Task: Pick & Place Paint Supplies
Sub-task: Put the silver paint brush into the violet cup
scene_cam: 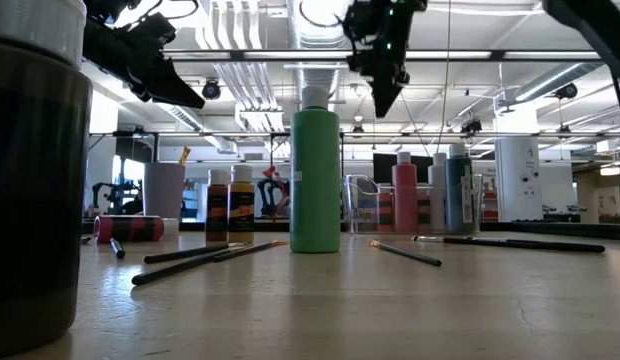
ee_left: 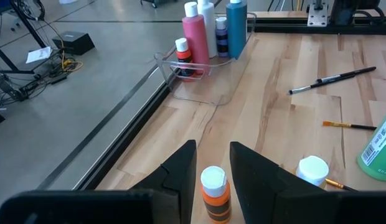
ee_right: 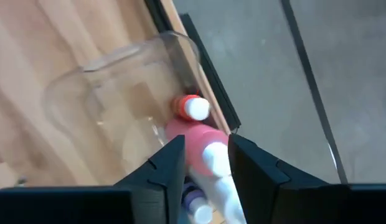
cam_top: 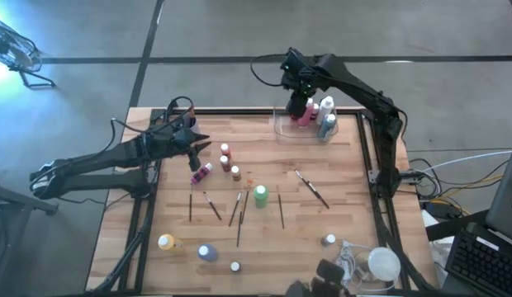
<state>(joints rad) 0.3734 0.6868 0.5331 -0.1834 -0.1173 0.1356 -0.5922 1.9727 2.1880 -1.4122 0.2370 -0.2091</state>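
Counting a few bottles [cam_top: 316,113] parked in the clear tray [cam_top: 282,128], most supplies are left on the table [cam_top: 343,186], with the right claw [cam_top: 298,108] slightly parted and empty above the tray, and the left claw [cam_top: 196,161] slightly parted and empty over a small bottle [ee_left: 215,193].

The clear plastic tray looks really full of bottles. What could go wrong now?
The right gripper hangs right above the tall pink bottle in the crowded clear plastic tray, so it might bump a neighbour over. The left gripper is above a small orange bottle with another white cap close by, which could get knocked.

Paint bottles [cam_top: 260,195], brushes [cam_top: 281,206] scattered, some trayed
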